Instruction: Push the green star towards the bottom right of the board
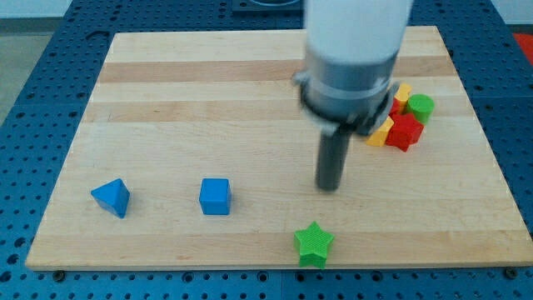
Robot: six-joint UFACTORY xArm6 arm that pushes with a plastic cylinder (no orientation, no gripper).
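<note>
Hovering over table (pixel 166 92) mid-frame: my tip (pixel 330 187), plain rod, no fingers, touching no block. Green star (pixel 314 244) lies just below tip, slightly toward frame's left, near bottom edge, apart from it.

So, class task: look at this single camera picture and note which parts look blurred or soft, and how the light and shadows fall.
In the camera view, the arm's white and grey body is large and soft, blurred. The rod down to my tip is slightly soft too. The green star and blue cube look fairly sharp. Lighting is even; shadows on the board are faint, with no strong glare.
</note>
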